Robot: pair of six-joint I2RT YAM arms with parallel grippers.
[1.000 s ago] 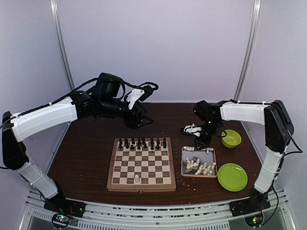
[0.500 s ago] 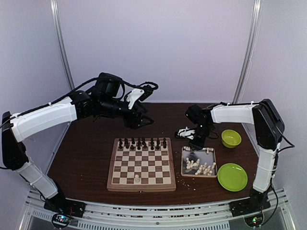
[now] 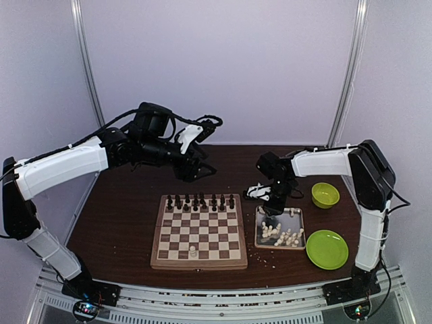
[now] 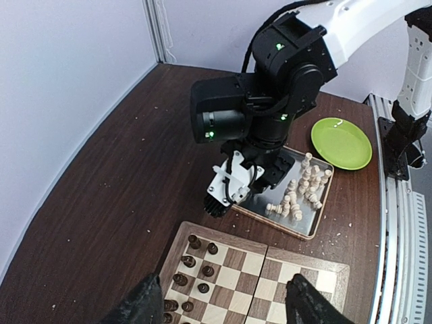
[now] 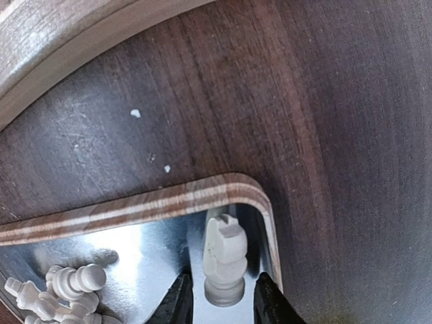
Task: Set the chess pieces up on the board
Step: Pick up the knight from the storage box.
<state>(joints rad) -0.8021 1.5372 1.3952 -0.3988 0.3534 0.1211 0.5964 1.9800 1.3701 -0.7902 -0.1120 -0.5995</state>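
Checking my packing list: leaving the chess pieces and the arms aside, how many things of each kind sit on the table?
chessboard: 1
metal tray: 1
green bowl: 1
green plate: 1
Total: 4

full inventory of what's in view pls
table: one, dark brown wood
chessboard: one, brown-and-cream squares, light rim, centre
dark pieces: two rows, uncounted, board's far edge
white piece on board: one, cream, near row
metal tray: one, shiny, right of board
white pieces in tray: heap, cream, uncounted
lone white piece: one, cream, tray corner
bowl: one, lime green, far right
plate: one, lime green, near right
crumbs: scattered, pale, by tray
left gripper: open, empty, beyond board
right gripper: open, straddling lone white piece
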